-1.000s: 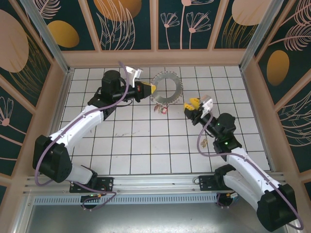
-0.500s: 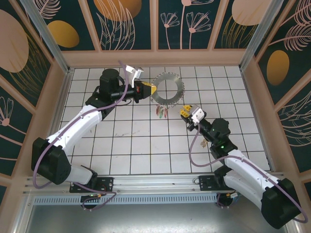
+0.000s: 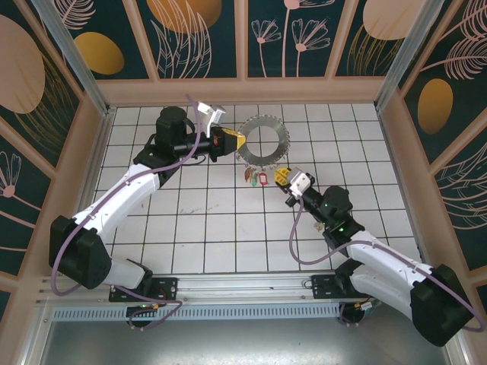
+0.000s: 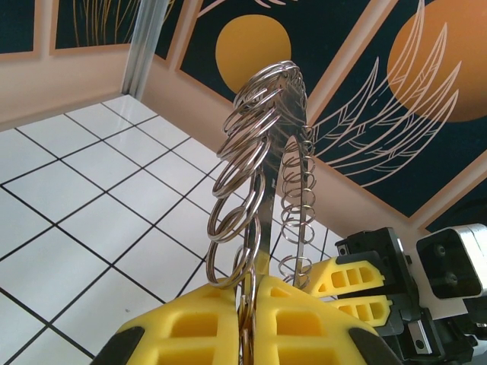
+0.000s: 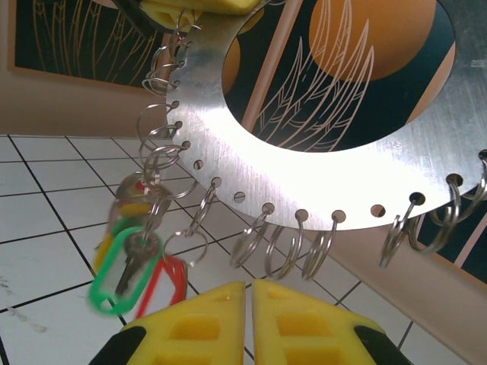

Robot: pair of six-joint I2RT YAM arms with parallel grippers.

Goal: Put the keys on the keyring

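Clamping keyring (image 5: 304, 175) edge-on between left gripper (image 4: 247, 304) pads; right gripper (image 5: 249, 300) pads nearly together, empty, keys (image 5: 125, 266) dangling up-left; I should reopen before reaching.

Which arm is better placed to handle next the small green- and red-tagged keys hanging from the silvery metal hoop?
Right, probably. The right gripper sits beside the green- and red-tagged keys; the left gripper is clamped on the rim of the silvery metal hoop.

- Top: looked down from above and behind, far off.
- Left wrist: peered up close along the keyring (image 4: 268, 199), edge-on.
- Right wrist: faced that shared keyring's flat side, close.
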